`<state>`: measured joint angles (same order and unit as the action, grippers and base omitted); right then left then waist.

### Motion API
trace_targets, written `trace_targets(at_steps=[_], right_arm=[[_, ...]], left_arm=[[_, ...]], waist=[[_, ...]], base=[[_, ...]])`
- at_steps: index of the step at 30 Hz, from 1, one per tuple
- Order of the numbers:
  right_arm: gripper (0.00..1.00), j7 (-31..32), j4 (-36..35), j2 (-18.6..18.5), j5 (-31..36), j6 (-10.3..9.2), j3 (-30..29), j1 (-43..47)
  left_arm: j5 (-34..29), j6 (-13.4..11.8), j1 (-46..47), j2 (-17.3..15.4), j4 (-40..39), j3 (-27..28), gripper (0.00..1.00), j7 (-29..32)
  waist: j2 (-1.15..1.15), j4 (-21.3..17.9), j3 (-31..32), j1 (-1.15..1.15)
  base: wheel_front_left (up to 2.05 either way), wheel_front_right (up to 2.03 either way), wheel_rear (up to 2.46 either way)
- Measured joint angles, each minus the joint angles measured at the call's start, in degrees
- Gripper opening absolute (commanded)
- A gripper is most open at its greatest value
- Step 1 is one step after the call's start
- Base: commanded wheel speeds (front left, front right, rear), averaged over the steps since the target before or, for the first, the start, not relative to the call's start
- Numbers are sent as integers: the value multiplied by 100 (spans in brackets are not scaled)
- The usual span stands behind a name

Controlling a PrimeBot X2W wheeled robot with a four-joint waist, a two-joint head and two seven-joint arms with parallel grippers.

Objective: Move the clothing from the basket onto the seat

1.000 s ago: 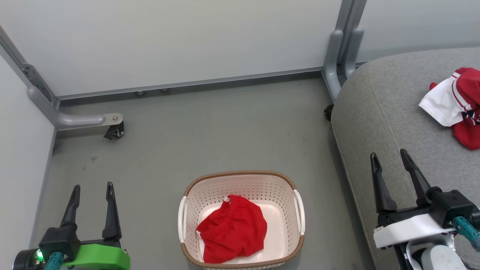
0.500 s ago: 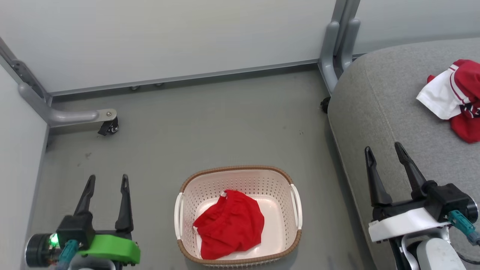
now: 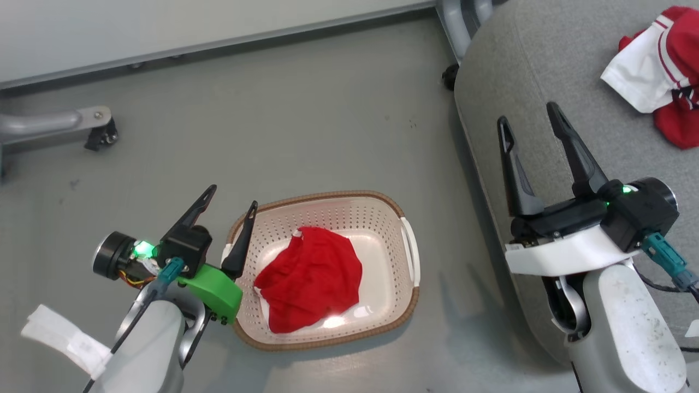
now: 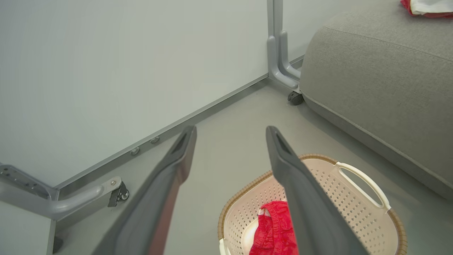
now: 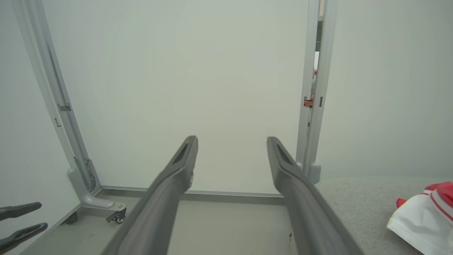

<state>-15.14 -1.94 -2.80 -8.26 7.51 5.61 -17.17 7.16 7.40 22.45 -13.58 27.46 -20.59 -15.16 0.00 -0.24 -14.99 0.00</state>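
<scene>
Left jaws are gaping empty beside the basket [image 3: 327,195], lower centre, probably lining up on the shorts [image 3: 311,273] inside. Right jaws are gaping empty at the seat [image 3: 546,65] edge, jersey [image 3: 636,82] lying upper right.

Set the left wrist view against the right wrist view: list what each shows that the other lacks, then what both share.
Left wrist, not right wrist: the basket with the red shorts inside. Right wrist, not left wrist: the right gripper, open and empty. Both: the left gripper, open, the grey seat, the jersey lying on it, and a caster foot.
</scene>
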Motion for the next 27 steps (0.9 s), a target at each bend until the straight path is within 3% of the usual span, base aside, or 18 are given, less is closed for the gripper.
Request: trace_targets(at_steps=[12, 27], right_arm=[[100, 0, -424, -5, -156, 0, 360, -1015], [100, 0, -867, -7, -312, 0, 601, -1724]], left_arm=[[615, 0, 1638, -527, 1780, -2189, 100, -1], [1537, 2, 3136, -714, 3317, -4222, 100, 489]], waist=[[0, -563, -1301, 0], [0, -1158, -2948, 1]], base=[[0, 0, 0], [0, 0, 0]])
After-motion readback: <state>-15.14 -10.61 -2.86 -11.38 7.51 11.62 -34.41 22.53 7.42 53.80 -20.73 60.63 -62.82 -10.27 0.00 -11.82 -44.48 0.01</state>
